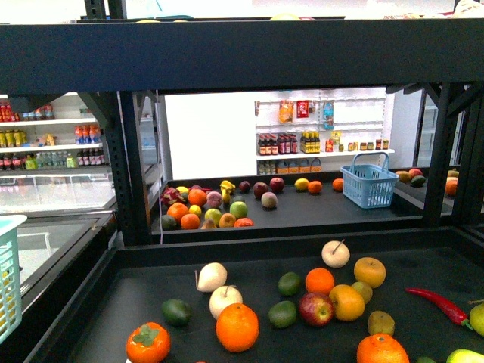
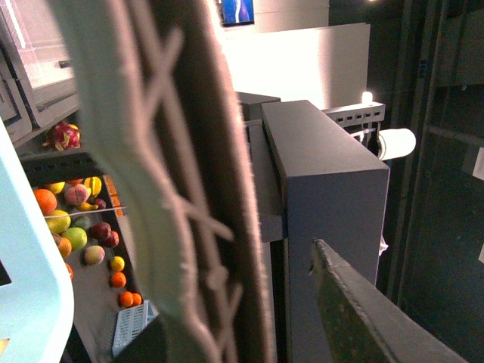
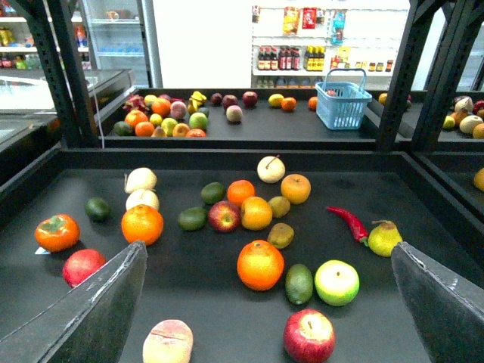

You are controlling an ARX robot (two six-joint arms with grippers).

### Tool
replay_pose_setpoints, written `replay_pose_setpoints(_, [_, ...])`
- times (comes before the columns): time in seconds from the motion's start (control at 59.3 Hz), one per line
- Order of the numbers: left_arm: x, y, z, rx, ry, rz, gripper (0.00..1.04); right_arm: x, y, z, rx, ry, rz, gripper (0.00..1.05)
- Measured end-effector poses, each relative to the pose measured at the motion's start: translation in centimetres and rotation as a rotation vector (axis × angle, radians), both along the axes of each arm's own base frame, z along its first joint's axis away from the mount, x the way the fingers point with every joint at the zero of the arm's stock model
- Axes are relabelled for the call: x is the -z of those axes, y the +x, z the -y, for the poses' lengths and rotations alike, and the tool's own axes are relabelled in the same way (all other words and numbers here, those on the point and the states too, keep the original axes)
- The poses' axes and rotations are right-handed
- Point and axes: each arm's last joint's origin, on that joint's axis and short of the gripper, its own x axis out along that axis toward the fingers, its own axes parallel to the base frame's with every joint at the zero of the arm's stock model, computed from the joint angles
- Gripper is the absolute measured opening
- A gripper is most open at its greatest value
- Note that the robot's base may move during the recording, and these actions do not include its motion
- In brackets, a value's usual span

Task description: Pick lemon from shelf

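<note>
Black shelf (image 3: 227, 157), near deck strewn with fruit. Right gripper (image 3: 268, 249) at its front edge, fingers spread wide. Left gripper (image 2: 340, 302) masked by basket (image 2: 174, 189): cannot tell. Likeliest lemon (image 3: 256, 212) mid-deck, straight ahead, touching red apple (image 3: 224, 216); roundish, nearer right arm.

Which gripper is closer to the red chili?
Right. The right gripper hangs open over the shelf with the chili just ahead; the left gripper is by the basket off the shelf's left side.
</note>
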Motion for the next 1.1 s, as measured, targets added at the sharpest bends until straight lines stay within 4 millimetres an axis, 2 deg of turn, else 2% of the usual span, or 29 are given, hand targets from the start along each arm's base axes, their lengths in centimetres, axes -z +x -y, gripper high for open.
replay_pose_setpoints(0.202, [-0.7,-0.2,-1.2,-0.054,0.072,-0.064,0.78,0.0,0.0,0.0,-0.001,0.000,0.000,0.97])
replay_pose_setpoints(0.321, [-2.0,-0.7,-1.3,-0.077,0.101,-0.096,0.98,0.0,0.0,0.0,0.000,0.000,0.000,0.97])
replay_pose_setpoints(0.422, [-3.5,-1.1,-1.0,-0.100,0.135,-0.150,0.97,0.0,0.0,0.0,0.000,0.000,0.000,0.97])
replay_pose_setpoints(0.624, [-5.2,-2.8,0.1,-0.191,0.267,-0.453,0.97,0.0,0.0,0.0,0.000,0.000,0.000,0.97])
replay_pose_setpoints(0.675, [-6.0,-4.1,0.7,-0.208,0.340,-0.538,0.97,0.0,0.0,0.0,0.000,0.000,0.000,0.97])
replay_pose_setpoints(0.81, [-8.3,-8.0,2.7,-0.207,0.515,-0.636,0.97,0.0,0.0,0.0,0.000,0.000,0.000,0.97])
replay_pose_setpoints(0.86, [-9.2,-10.1,3.9,-0.208,0.597,-0.663,0.97,0.0,0.0,0.0,0.000,0.000,0.000,0.97])
replay_pose_setpoints(0.928, [-10.3,-14.5,6.4,-0.196,0.705,-0.683,0.97,0.0,0.0,0.0,0.000,0.000,0.000,0.97])
replay_pose_setpoints(0.978, [-10.7,-16.8,7.8,-0.189,0.740,-0.685,0.97,0.0,0.0,0.0,0.000,0.000,0.000,0.97])
replay_pose_setpoints(1.012, [-10.9,-17.9,8.5,-0.167,0.789,-0.644,0.94,0.0,0.0,0.0,0.000,0.000,0.000,0.97])
replay_pose_setpoints(1.046, [-11.1,-19.7,10.0,-0.143,0.964,-0.502,0.86,0.0,0.0,0.0,0.000,0.000,0.000,0.97])
replay_pose_setpoints(1.097, [-10.8,-21.6,12.0,-0.142,1.128,-0.432,0.77,0.0,0.0,0.0,0.000,0.000,0.000,0.97])
